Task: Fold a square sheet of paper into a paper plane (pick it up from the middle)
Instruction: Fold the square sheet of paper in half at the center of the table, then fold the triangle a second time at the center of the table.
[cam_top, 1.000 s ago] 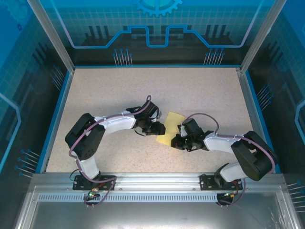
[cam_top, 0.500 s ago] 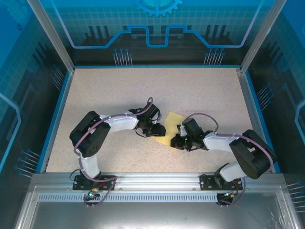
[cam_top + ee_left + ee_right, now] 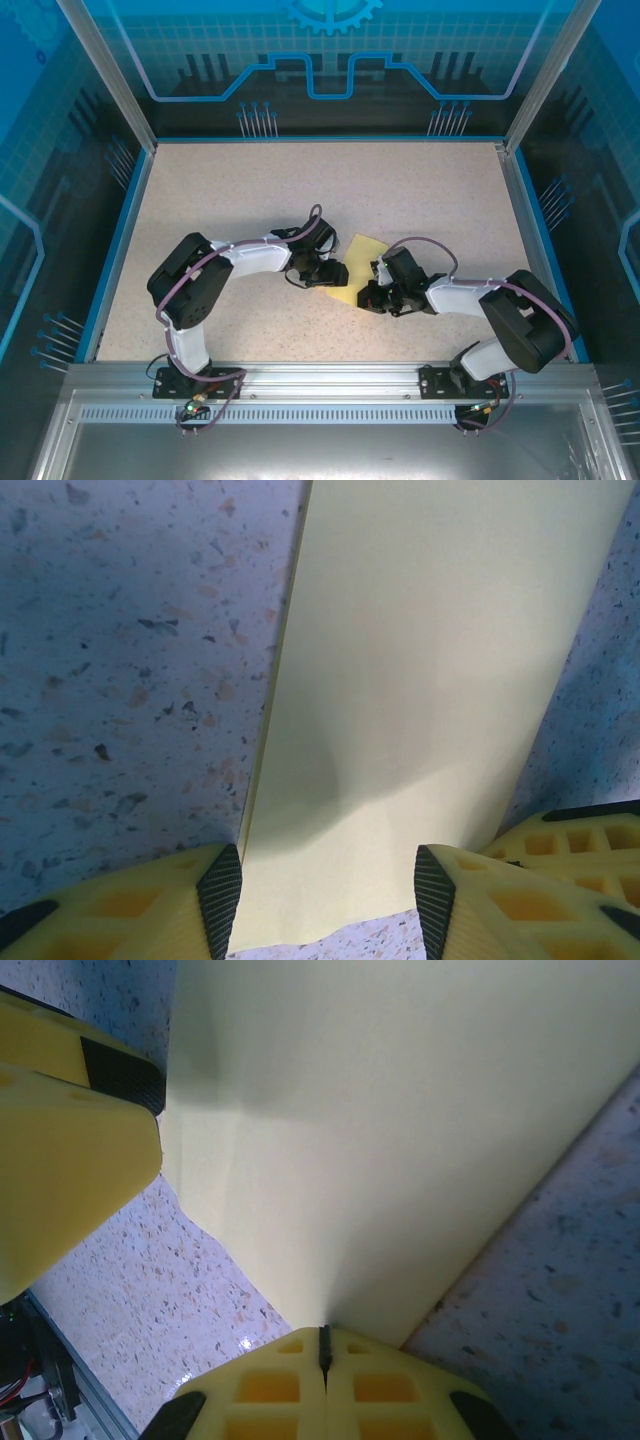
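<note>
The sheet of paper (image 3: 358, 258), partly folded, lay mid-table, its long axis running toward 12 o'clock from the left gripper (image 3: 328, 892), whose jaws stood half apart astride its near end. The right gripper (image 3: 322, 1345) was pinched tight on the sheet's edge at its own 6 o'clock.

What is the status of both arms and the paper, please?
Right gripper shut on the sheet of paper. Left gripper open, jaws astride its folded strip. Nothing in the way.
</note>
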`<move>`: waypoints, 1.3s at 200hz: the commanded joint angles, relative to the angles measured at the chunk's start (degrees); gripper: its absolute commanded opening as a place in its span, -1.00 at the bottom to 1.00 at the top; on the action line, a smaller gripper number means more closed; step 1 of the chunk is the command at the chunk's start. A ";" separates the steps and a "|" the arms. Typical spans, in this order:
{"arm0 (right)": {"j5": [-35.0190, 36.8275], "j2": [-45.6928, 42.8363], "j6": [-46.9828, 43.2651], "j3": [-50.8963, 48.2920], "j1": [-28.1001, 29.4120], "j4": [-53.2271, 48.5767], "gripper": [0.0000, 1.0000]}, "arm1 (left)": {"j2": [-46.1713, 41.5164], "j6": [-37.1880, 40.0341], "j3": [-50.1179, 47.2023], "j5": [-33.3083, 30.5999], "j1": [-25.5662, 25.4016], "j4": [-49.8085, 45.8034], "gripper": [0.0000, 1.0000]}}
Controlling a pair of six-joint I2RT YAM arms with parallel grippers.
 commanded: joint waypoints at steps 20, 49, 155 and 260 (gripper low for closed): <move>1.35 2.10 -1.05 -1.61 -0.88 -2.29 -0.95 | 0.77 -0.18 1.70 -0.22 -0.56 -1.68 0.07; 1.01 2.63 -0.99 -1.79 -0.96 -1.46 -0.95 | -0.78 -1.34 1.99 1.62 -0.53 -0.66 0.06; -0.30 3.86 -1.92 -1.42 -1.40 -1.05 -0.95 | -1.81 2.16 4.57 -3.82 -0.41 -6.81 0.06; -0.59 3.25 -2.06 -1.56 -1.80 -1.31 -0.96 | 4.86 4.54 10.45 -8.46 -1.29 -9.86 0.04</move>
